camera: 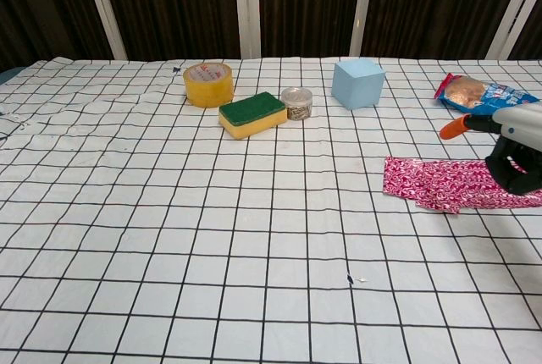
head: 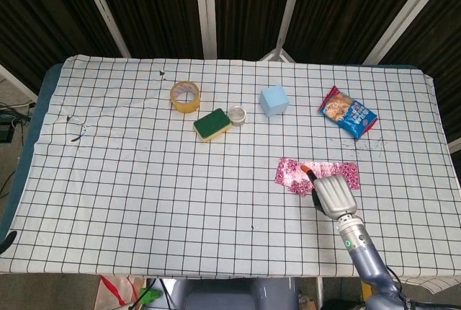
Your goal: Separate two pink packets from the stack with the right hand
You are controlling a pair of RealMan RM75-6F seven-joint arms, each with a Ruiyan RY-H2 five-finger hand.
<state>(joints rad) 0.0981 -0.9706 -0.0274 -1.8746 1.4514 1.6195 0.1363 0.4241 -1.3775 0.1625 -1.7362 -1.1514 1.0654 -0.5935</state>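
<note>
A blue cube (head: 274, 100), a snack bag (head: 348, 112), a small tin (head: 236, 114), a green sponge (head: 212, 124) and a tape roll (head: 185, 96) were set far of the pink packets (head: 295, 174). The right hand (head: 333, 193) was held over the stack's right part, hiding it; whether anything was grasped could not be told. The stack was laid long left-to-right, right of centre.

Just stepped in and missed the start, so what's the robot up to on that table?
The right hand is poised over the pink packets lying on the checked cloth, near their right end, with nothing visibly grasped yet. The packets lie together, none separated. The tape roll, sponge, small tin, blue cube and snack bag sit untouched farther back. The left hand is barely visible at the left edge.
</note>
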